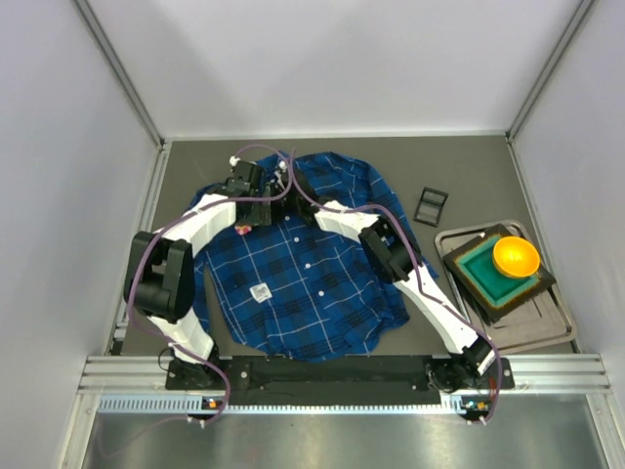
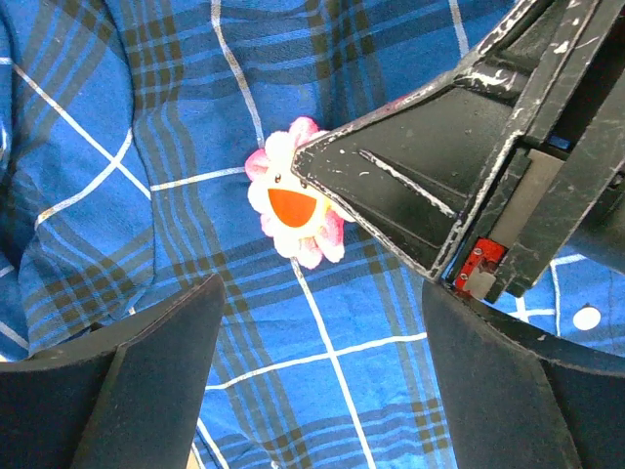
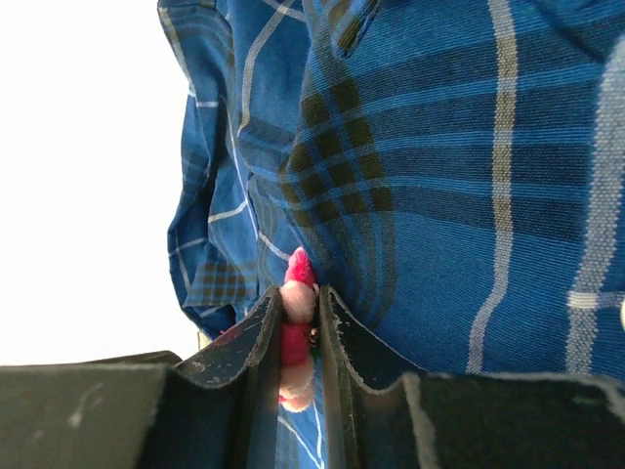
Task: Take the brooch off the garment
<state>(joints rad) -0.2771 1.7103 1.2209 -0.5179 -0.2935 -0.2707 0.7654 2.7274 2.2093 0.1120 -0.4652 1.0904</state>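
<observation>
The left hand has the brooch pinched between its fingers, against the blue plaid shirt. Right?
No: the right hand pinches the brooch against the shirt; the left hand stands open. The right wrist view shows the grip.

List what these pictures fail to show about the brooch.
- Pin and clasp of the brooch: in the left wrist view the right gripper covers one side, and in the right wrist view its fingers bury the middle. Whether it is fastened to the garment cannot be told.
- Top view: the brooch is only a small pink spot by the left gripper.
- Right wrist view: the left side is washed out white.
</observation>
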